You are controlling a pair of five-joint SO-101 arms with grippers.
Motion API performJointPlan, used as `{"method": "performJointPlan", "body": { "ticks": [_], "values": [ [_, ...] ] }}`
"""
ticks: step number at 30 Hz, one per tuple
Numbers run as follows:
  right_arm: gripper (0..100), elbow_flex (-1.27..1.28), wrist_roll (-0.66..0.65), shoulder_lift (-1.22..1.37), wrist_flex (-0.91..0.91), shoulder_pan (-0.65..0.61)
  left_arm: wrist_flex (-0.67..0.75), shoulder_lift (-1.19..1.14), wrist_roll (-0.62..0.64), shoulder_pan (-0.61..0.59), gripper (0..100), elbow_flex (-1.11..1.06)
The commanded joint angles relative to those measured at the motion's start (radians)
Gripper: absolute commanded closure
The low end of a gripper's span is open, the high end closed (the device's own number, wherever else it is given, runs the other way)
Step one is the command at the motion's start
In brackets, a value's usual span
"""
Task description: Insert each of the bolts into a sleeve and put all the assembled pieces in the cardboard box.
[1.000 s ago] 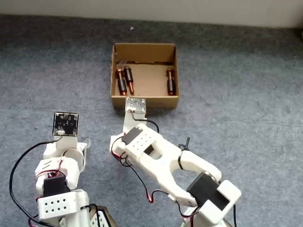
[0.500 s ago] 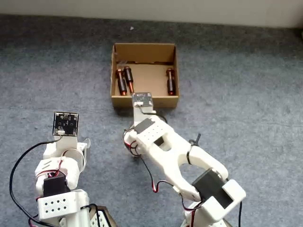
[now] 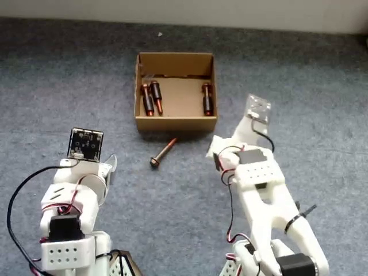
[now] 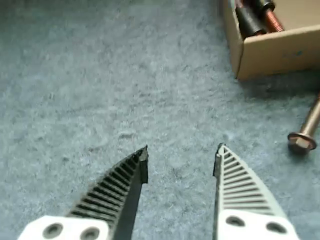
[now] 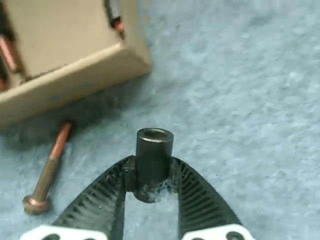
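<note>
The left gripper point(image 4: 182, 152) is held with its jaws apart above the carpet point(image 4: 75, 75). A loose bolt point(image 3: 163, 152) is seen lying just in front of the cardboard box point(image 3: 175, 123), in which three assembled pieces point(image 3: 148, 100) are laid. A black sleeve point(image 5: 154, 150) is clamped in the right gripper point(image 5: 153, 172), near the box's corner.

Three assembled pieces point(image 3: 154, 98) are laid in the open cardboard box point(image 3: 175, 123), two by its left wall, one by its right. One coppery bolt point(image 3: 163, 153) is seen lying flat just in front of it, and a black sleeve point(image 5: 154, 150) is held upright nearby.
</note>
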State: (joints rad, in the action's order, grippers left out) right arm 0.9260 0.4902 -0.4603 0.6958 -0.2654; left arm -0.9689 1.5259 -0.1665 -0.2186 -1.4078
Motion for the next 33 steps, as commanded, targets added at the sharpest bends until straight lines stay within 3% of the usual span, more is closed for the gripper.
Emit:
{"method": "performJointPlan", "body": {
  "ticks": [1,6,11,23,33],
  "values": [
    [99.4,0.067,0.018,-0.056,-0.177,0.119,-0.094,-0.073,0.006,0.16,76,0.203],
    [99.4,0.114,0.109,-0.056,-0.292,0.217,-0.123,-0.381,0.005,0.357,76,0.397],
    [99.4,0.122,0.112,-0.056,-0.34,0.254,-0.118,-0.73,0.005,0.456,76,0.599],
    [99.4,0.122,0.112,-0.056,-0.341,0.28,-0.029,-1.491,0.005,0.524,77,1.03],
    [99.4,0.124,0.112,-0.056,-0.341,0.277,-0.029,-1.885,0.008,0.521,78,1.322]
  ]
}}
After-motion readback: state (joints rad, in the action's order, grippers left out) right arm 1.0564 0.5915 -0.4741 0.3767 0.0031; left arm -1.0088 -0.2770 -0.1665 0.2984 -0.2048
